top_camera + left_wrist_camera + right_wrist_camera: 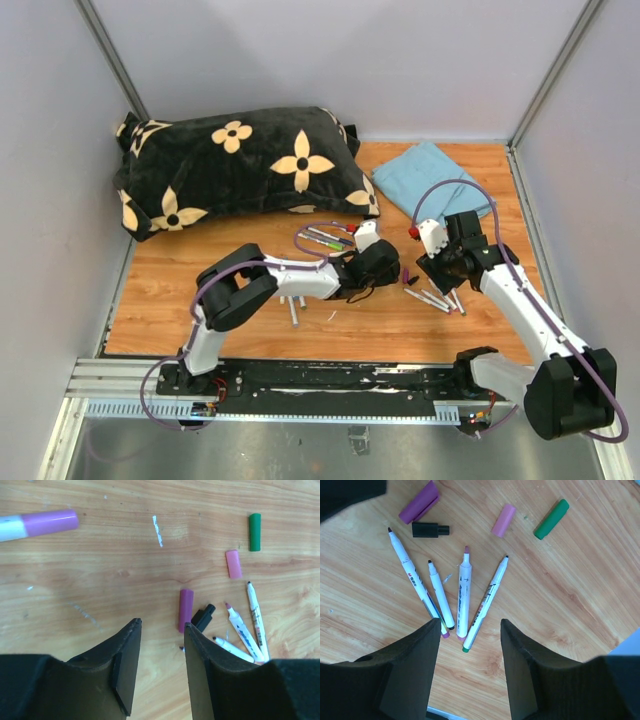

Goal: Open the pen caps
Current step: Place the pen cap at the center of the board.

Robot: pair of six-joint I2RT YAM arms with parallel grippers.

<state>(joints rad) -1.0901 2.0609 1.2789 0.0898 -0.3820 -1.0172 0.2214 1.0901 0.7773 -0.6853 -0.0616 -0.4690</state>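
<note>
In the left wrist view my left gripper stands open over bare wood with nothing between its fingers. Just ahead of it lie loose pen caps: a purple one, a black one, a pink one and a green one. My right gripper is also open and empty, above several uncapped white pens. Beyond them lie the same purple, black, pink and green caps. From above, the left gripper and right gripper hover close together mid-table.
A black flowered pillow lies at the back left and a blue cloth at the back right. Capped pens rest behind the left gripper, more pens under the left arm. A purple-capped pen lies further off.
</note>
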